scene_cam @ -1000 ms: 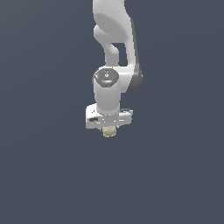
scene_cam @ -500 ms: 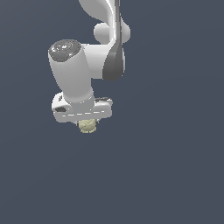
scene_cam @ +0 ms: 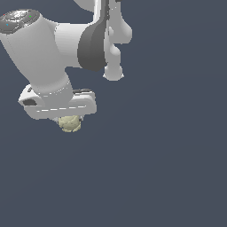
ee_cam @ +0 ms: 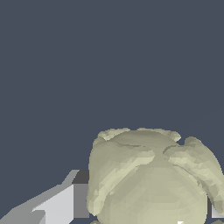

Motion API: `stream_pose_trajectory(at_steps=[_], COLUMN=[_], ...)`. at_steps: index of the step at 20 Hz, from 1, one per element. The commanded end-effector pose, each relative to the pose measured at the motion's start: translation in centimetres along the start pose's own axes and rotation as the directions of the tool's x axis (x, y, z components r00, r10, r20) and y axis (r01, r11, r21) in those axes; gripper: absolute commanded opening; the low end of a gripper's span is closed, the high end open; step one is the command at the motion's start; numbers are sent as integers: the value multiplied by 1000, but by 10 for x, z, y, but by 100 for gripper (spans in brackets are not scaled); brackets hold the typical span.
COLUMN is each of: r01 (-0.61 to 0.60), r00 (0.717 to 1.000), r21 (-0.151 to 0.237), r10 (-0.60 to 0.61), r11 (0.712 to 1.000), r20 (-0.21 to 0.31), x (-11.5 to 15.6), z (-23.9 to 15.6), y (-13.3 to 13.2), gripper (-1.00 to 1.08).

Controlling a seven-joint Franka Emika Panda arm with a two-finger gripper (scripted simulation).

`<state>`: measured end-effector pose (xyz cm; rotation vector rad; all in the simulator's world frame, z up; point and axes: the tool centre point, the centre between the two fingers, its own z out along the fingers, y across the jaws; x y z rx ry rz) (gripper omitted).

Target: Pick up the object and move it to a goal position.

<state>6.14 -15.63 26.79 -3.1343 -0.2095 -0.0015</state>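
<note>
Pale yellowish-beige item: the object, a lumpy, roundish blob with a bumpy, lobed surface.
Location of the object: directly under the white gripper, tucked against its underside and poking out below; clearly narrower than the hand above it.
Relation to the fingers: the wrist view shows the object filling the space ahead of the camera, with one grey-white finger touching its side and a sliver of the other finger at the opposite side. It sits between the fingers, not off to one side.
State of the fingers: wide apart and holding the object, judging by contact on both flanks; the fingertips themselves are hidden in the exterior view.
Long axis: none to speak of; the blob is roughly as broad as it is deep, so orientation matters little.
Arm: one arm only, reaching in from above toward the exterior view's left.
Surroundings: flat, uniform dark blue-grey on every side; no counter edge, wall or goal marker can be made out.
Room to move: open in all directions as far as shown; nothing near the object or the arm.
Stage, as judged: object lifted and in carriage; goal position not visible, so remaining travel cannot be told.
</note>
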Motion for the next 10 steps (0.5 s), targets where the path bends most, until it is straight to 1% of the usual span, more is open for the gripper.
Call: stream_pose_trajectory(at_steps=[1,5,10], r01=[1,1,1], r00=[1000,1000,1000], r21=[0,0,0], r10=[-1,-1,-1], r11=[1000,1000,1000], r20=[1,1,1], x=[2,4,5], z=[-7,-14,-15], y=[8,15,17], gripper=[-100,-100,-100])
